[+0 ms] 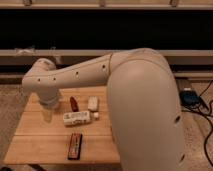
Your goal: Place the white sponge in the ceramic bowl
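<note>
Pale rails cross a dark recess behind a light wooden plank counter (35, 145) that stands on speckled flooring.

The gripper (47, 112) hangs from the wrist over the counter's left part, nearer the far-left corner than the front edge. It points down at bare wood. Whether it is spread or pressed together I cannot tell, and nothing shows in its hold. It looks parked above the surface, not committed to a grasp.

Outward from it, toward the middle of the far edge, a small narrow reddish-brown object (74, 103) stands. Just beyond that is the small, soft, rectangular white sponge (93, 103), flat on the wood and clear of its neighbours. That leaves its sides free for a pinch from above. In front of these a long white labelled plastic bottle (76, 118) lies on its side, with a tiny white piece (96, 116) by its right end. A flat dark rectangular object (75, 146) lies near the front edge.

The bulky cream robot arm (140, 110) reaches leftward from its large elbow, which covers the counter's right side. The ceramic bowl does not show anywhere and may be behind that elbow. The sponge sits between gripper and elbow, so the job looks barely begun, and the bottle is close enough to be nudged on the way in.
</note>
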